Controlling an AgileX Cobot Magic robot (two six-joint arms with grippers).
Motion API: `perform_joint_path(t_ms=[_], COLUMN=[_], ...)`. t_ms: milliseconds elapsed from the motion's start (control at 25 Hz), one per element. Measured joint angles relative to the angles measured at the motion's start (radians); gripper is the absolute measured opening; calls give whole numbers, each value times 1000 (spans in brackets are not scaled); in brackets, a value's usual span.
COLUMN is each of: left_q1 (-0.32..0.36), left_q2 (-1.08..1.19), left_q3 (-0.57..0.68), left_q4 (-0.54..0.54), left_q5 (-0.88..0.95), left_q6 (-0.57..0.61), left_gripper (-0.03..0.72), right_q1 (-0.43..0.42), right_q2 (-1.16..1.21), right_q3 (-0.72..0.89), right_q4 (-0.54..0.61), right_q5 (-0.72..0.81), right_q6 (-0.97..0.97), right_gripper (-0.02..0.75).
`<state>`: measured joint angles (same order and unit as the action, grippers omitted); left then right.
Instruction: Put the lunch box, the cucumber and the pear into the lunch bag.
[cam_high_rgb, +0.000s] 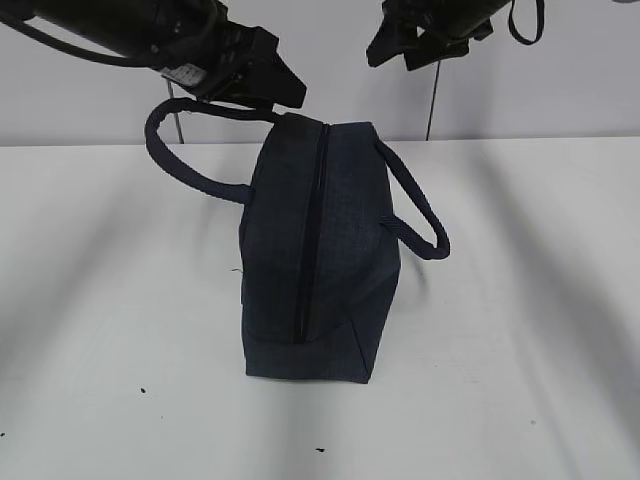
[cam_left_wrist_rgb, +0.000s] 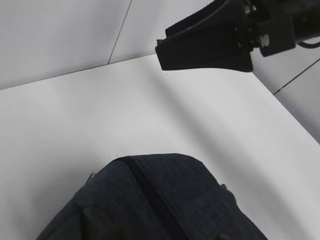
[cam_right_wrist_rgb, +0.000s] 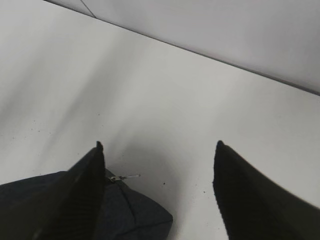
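The navy lunch bag (cam_high_rgb: 330, 250) stands in the middle of the white table, its top zipper (cam_high_rgb: 312, 230) closed along its length. The lunch box, the cucumber and the pear are out of view. My left gripper (cam_high_rgb: 270, 90) hovers at the bag's far end, right over the left handle (cam_high_rgb: 190, 165); its jaws do not show in the left wrist view, which shows the bag's top (cam_left_wrist_rgb: 160, 200). My right gripper (cam_right_wrist_rgb: 159, 145) is open and empty, raised behind the bag (cam_high_rgb: 400, 55). The bag's end (cam_right_wrist_rgb: 135, 215) and metal zipper pull (cam_right_wrist_rgb: 122, 177) lie by its left finger.
The white table (cam_high_rgb: 520, 330) spreads around the bag, with a pale wall behind it. The bag's right handle (cam_high_rgb: 420, 215) droops out to the right. The right arm's gripper also shows in the left wrist view (cam_left_wrist_rgb: 205, 47).
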<state>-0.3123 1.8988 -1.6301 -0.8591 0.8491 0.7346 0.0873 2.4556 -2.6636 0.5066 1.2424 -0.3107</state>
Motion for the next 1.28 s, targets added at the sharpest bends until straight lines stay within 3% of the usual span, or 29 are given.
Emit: perform_joint_path(t_ms=[280,560,960,1280], left_q1=[0,0,0,0], left_q2=[-77,-168,-305,-437], left_q3=[0,0,0,0], left_q4=[171,347,414,611], left_q5=[3,5,68,193], left_q6=[-40,-121,-239,-369], left_gripper=[373,470,508,508], right_q1=[64,104,151,152], right_q2=[-93,-209,-431,-726], right_q3=[0,0,9,299], right_q4=[-156,-194,-212,-254], right_q5=[13,17,25,27], right_q6=[70,107,125,131], right_gripper=[523,523,524,523])
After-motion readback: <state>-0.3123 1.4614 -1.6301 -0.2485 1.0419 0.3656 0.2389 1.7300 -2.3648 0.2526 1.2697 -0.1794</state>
